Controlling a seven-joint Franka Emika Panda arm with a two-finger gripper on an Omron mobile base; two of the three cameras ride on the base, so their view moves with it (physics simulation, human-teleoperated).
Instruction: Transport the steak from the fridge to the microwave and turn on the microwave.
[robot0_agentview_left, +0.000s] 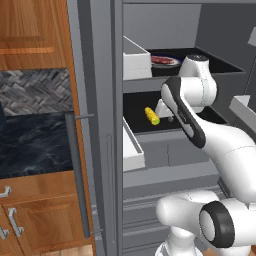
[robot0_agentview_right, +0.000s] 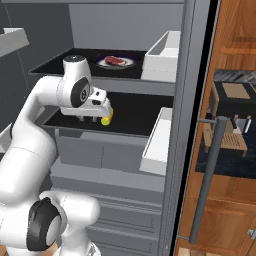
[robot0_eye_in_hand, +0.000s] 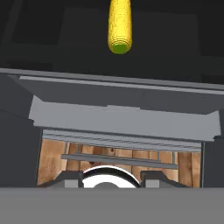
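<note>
- The fridge (robot0_agentview_left: 100, 125) stands open, and the steak (robot0_agentview_right: 116, 61) lies on a plate (robot0_agentview_right: 131, 63) on the upper dark shelf, untouched.
- Judged from this, the task is at its start: the pickup, the carry to the microwave and the switching-on all remain.
- The gripper (robot0_agentview_right: 89, 119) hangs over the lower shelf, just beside the corn cob (robot0_agentview_left: 152, 116); the steak sits one shelf above, further back.
- Nothing is between its fingers; whether they are apart or together, I cannot tell.
</note>
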